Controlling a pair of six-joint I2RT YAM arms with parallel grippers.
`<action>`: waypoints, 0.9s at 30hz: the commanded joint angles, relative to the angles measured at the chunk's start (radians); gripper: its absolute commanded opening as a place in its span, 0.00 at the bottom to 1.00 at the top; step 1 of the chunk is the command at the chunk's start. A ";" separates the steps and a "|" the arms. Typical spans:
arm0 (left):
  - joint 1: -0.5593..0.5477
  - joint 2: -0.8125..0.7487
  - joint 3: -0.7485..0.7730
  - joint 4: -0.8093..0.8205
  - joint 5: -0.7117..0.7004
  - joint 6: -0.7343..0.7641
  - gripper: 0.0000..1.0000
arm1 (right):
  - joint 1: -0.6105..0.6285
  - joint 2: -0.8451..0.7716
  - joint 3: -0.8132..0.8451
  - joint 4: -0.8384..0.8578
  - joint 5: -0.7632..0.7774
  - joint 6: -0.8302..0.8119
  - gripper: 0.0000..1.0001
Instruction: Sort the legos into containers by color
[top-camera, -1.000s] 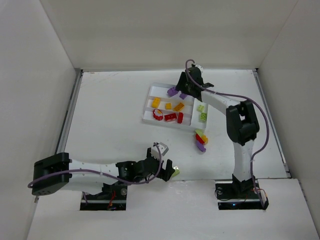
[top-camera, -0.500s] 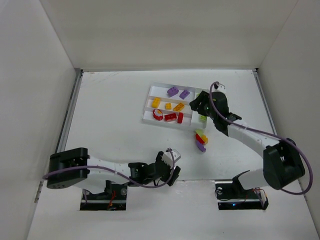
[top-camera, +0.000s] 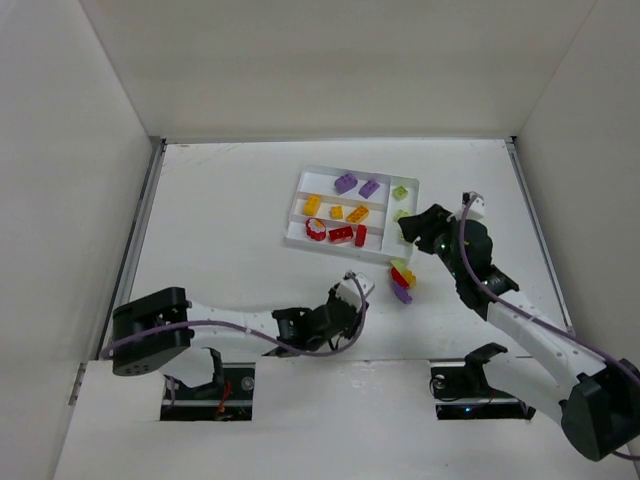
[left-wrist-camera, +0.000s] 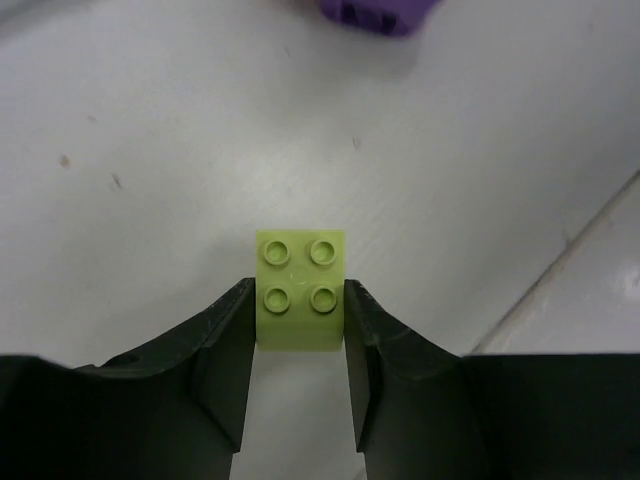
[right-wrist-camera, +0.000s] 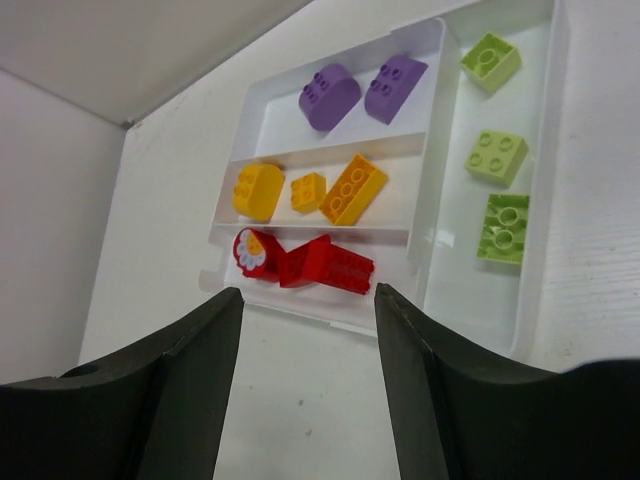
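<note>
Lime lego (left-wrist-camera: 299, 270) sits clamped in your left tool (left-wrist-camera: 298, 300); the top view hides it. Purple lego (left-wrist-camera: 380, 12) is cut off. Right tool (right-wrist-camera: 308, 293) gapes empty above the tray (right-wrist-camera: 470, 290).

The lime green brick (left-wrist-camera: 300, 290) is smooth plastic with a soft satin sheen, and its 4 studs are cleanly moulded. The fingers (left-wrist-camera: 215, 350) of the left gripper (left-wrist-camera: 298, 305) look like dull black plastic, matt and faintly grainy. The table (left-wrist-camera: 150, 130) is white and matt, flecked with small dark marks. The tray (right-wrist-camera: 430, 190) is thin white plastic, glossier than the table. The purple bricks (right-wrist-camera: 330, 95), yellow-orange bricks (right-wrist-camera: 352, 188) and red bricks (right-wrist-camera: 330, 268) are smooth, slightly shiny plastic. The round red piece (right-wrist-camera: 248, 248) has a printed flower. The right gripper (right-wrist-camera: 308, 295) shows the same matt black finish.
</note>
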 joint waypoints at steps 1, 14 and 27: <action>0.130 -0.037 0.155 0.044 -0.057 0.019 0.22 | -0.033 -0.042 -0.058 0.052 0.088 0.043 0.62; 0.396 0.644 1.057 -0.167 0.040 -0.070 0.24 | -0.189 -0.234 -0.246 0.104 0.183 0.230 0.65; 0.467 0.968 1.461 -0.258 0.051 -0.085 0.31 | -0.203 -0.242 -0.258 0.124 0.144 0.252 0.65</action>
